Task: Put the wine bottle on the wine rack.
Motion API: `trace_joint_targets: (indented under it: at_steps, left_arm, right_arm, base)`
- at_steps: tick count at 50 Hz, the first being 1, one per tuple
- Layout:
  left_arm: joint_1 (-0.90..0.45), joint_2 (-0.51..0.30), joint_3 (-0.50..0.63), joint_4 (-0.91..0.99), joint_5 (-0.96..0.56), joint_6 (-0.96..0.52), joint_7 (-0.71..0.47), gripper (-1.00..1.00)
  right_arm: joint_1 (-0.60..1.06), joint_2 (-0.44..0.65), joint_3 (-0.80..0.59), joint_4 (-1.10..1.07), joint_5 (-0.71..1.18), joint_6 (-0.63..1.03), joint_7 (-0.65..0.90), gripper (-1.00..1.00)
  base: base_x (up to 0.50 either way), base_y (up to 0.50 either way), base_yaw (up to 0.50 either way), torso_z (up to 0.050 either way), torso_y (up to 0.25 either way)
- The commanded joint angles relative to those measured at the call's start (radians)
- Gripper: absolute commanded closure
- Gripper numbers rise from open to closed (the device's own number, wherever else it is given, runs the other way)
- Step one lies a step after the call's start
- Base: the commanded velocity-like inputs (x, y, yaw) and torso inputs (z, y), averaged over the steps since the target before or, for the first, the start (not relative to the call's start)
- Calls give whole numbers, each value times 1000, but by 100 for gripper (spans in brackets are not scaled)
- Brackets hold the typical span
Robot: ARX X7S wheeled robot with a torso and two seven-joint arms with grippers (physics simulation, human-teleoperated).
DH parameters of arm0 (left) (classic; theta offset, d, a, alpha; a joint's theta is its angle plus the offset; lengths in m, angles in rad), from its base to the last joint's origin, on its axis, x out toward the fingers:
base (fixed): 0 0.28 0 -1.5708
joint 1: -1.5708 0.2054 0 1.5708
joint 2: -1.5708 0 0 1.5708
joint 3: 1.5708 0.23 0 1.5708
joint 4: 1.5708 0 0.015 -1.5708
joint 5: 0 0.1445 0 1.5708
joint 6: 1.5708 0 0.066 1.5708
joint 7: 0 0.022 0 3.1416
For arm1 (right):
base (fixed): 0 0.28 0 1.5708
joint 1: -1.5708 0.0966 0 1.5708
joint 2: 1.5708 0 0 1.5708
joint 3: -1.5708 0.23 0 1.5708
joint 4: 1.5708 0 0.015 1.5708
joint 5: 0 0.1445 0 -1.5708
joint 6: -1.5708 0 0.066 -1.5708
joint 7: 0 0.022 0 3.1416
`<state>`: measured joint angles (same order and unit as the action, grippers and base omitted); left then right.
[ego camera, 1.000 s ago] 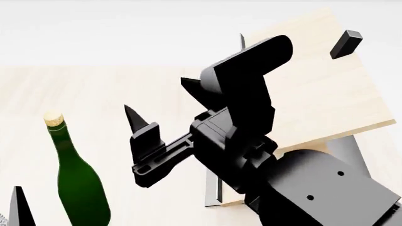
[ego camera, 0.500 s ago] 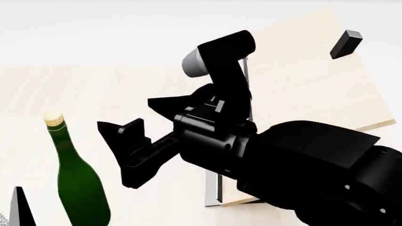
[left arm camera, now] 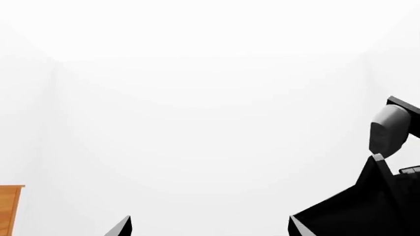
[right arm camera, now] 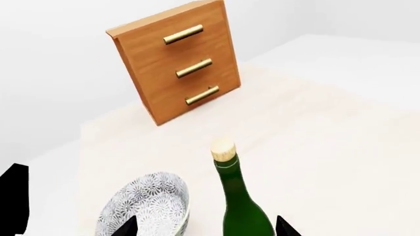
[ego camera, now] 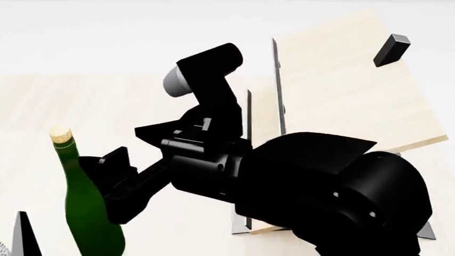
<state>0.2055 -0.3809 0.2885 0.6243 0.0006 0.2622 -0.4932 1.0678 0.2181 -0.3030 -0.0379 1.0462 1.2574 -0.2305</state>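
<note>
Wine bottle [ego camera: 91, 213] upright on worktop [ego camera: 42, 106], at 8 o'clock in head view, untouched. Wine rack [ego camera: 341, 90] at 2 o'clock, small black peg [ego camera: 391, 49] on its upper panel. Right gripper [ego camera: 131, 160] between them, just beside bottle, jaws spread, nothing held. Right wrist view: patterned bowl [right arm camera: 147, 206] just beside bottle, wooden cabinet [right arm camera: 177, 64] well behind. Left gripper [left arm camera: 210, 228]: only fingertips [left arm camera: 121, 227] visible, apart, empty.

wine bottle [ego camera: 89, 213] upright on table [ego camera: 42, 106] | right hand [ego camera: 124, 178] open, beside bottle | wine rack [ego camera: 341, 80] behind arm
</note>
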Motion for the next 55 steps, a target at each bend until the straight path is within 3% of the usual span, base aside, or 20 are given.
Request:
trace_joint_targets:
  at_steps: [1,36,55]
  left_arm:
    - [-2,-2,6,-12,2,8,-2,-100]
    - [-4,-8,15,6,1,-13,-10,-100]
    - [-9,-11,20,1,-3,-15,-13,-100]
  right_arm:
    - [0,-31,-67,39,-42,-43,-22,-100]
    - [-73,-118,-236,76,-224,-322,-37,-100]
    - [-24,-192,-282,338,-310,-512,-65,-100]
  base:
    - [0,0,0,0,0]
    - [0,0,0,0,0]
    - [0,0,0,0,0]
